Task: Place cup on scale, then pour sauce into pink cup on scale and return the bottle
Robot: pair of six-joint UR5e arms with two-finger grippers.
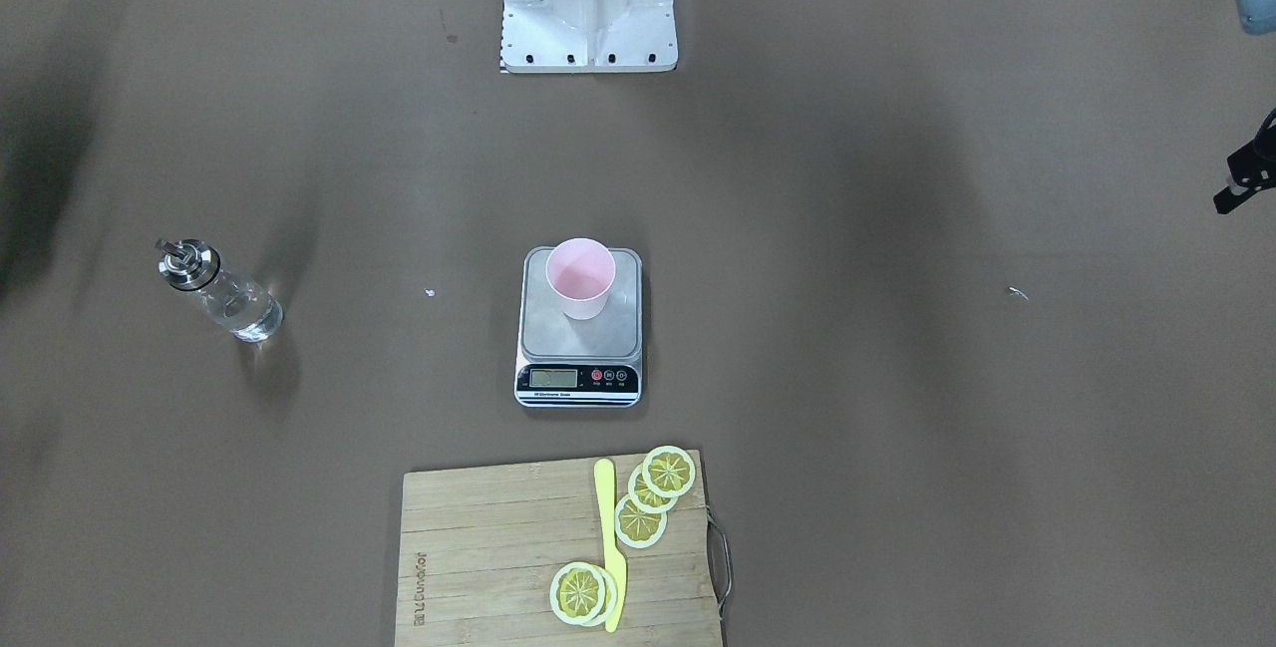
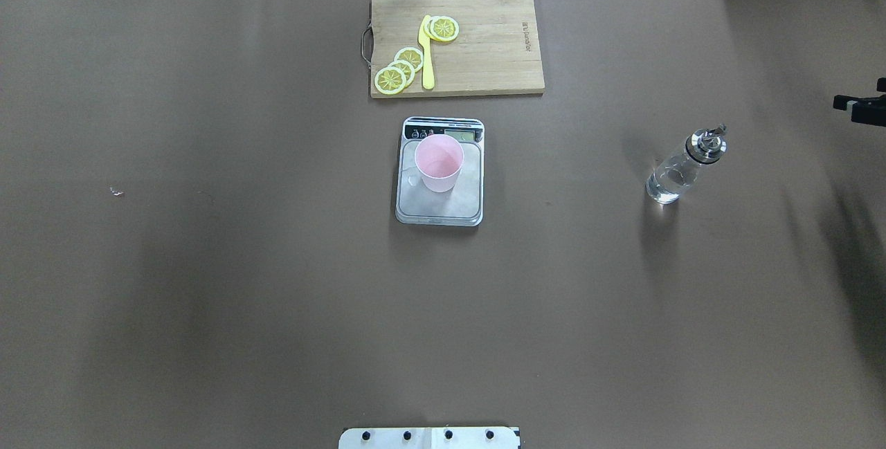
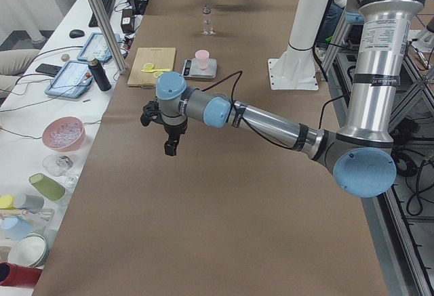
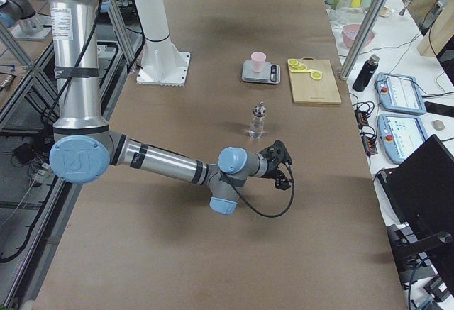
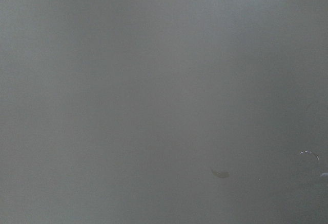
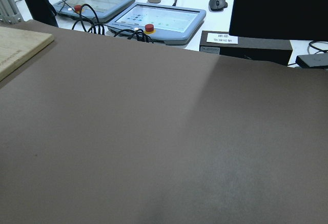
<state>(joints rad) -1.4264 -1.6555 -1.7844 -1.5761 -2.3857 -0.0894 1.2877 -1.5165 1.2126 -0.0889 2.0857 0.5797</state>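
Observation:
The pale-pink cup point(image 1: 580, 278) stands upright on the steel platform of the scale point(image 1: 598, 338), toward its back edge. I cannot tell whether anything is in the cup. The glass bottle point(image 2: 682, 169) with its silver spout stands alone on the table on my right side, holding clear sauce. My right gripper point(image 2: 862, 108) hangs at the table's right edge, well clear of the bottle, and only part of it shows. My left gripper point(image 3: 166, 130) hovers over bare table far to the left. Both grippers are open. Neither holds anything.
A wooden cutting board point(image 2: 491, 41) with lemon slices point(image 2: 398, 70) and a yellow knife point(image 2: 426, 55) lies just beyond the scale. The white robot base point(image 1: 588, 9) stands at the near edge. Tablets point(image 6: 159, 21) and cables lie past the table's far edge.

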